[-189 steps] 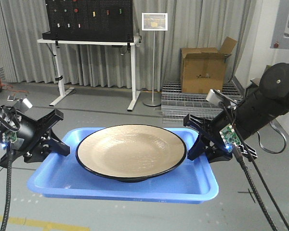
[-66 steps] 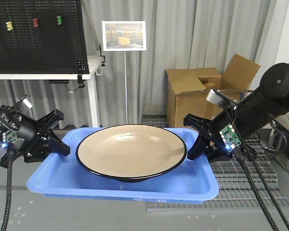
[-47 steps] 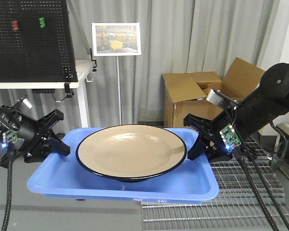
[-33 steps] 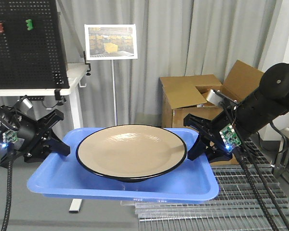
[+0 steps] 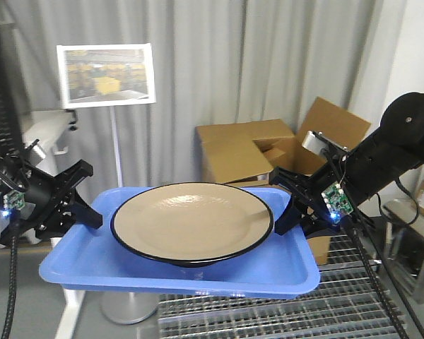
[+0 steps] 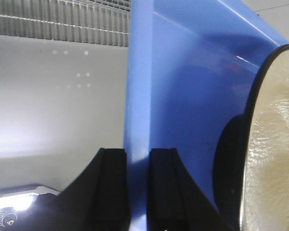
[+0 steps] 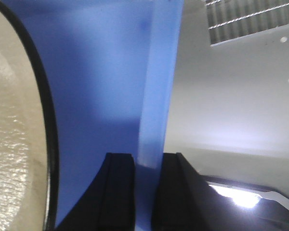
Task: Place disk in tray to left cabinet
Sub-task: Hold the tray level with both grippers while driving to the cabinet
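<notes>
Left and right jaws pinch the tray (image 5: 92,261) rim, disk (image 5: 192,221) between them (loose); uneven lifting could slide it out.

Big round disk (image 5: 192,220), glossy tan face with a thin black rim, sits flat and centred in the bright blue tray (image 5: 92,258), nearly filling its width. The tray hangs level in the air, its left short rim pinched in the left claw (image 5: 87,195) and its right short rim in the right claw (image 5: 278,203).
</notes>
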